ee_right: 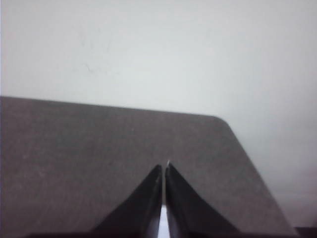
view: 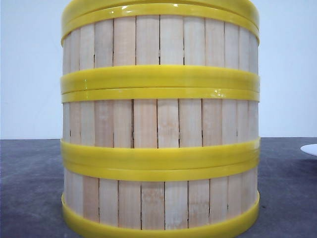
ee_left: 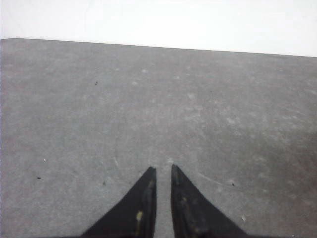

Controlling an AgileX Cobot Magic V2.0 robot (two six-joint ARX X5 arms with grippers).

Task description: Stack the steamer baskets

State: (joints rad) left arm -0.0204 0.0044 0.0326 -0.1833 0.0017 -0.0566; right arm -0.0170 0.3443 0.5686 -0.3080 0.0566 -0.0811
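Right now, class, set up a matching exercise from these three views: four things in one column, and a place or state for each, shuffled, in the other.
Things
1. Baskets
2. White object
3. Left hand
4. Right hand

Places or states
A. Cut off at the front view's right edge
B. Shut, fingertips almost touching, near a rounded table corner
C. Stacked three high on the table
D. A narrow gap between the fingertips, holding nothing, over bare grey tabletop

Pairs: 1-C, 2-A, 3-D, 4-B
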